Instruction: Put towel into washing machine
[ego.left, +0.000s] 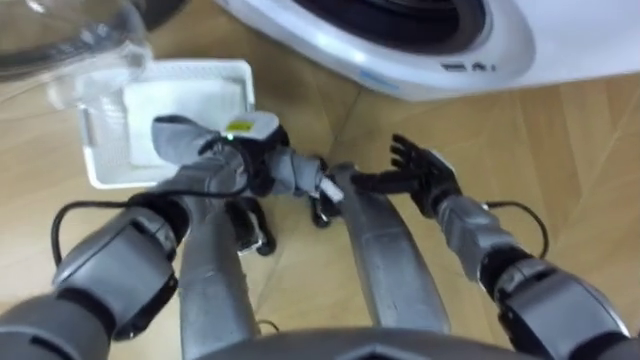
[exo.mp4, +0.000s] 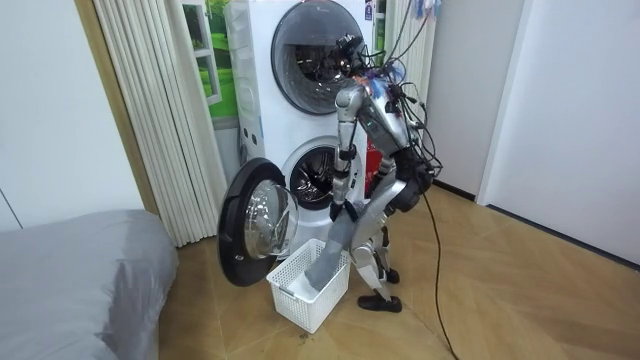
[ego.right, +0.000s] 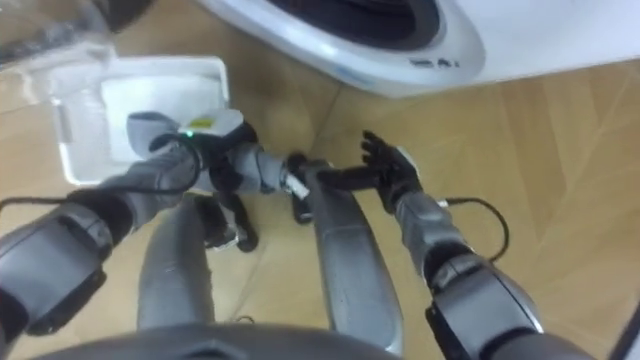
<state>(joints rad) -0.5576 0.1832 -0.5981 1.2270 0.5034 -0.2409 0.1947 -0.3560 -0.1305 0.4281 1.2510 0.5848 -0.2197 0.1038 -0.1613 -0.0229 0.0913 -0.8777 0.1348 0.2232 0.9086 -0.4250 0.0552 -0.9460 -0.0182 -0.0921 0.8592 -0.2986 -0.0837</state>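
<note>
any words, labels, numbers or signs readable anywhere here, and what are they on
No text can be read here.
small dark marks on the white washing machine, on its curved front below the door opening: too blurred to read.
small dark patch at the top of the upper white machine: too small to read.

I see it standing at the open washing machine (exo.mp4: 312, 180), grey towel (exo.mp4: 328, 262) hanging into the white basket (exo.mp4: 300, 306).

Silver-grey arms, black right hand (ego.left: 428, 180), dark cables.
</note>
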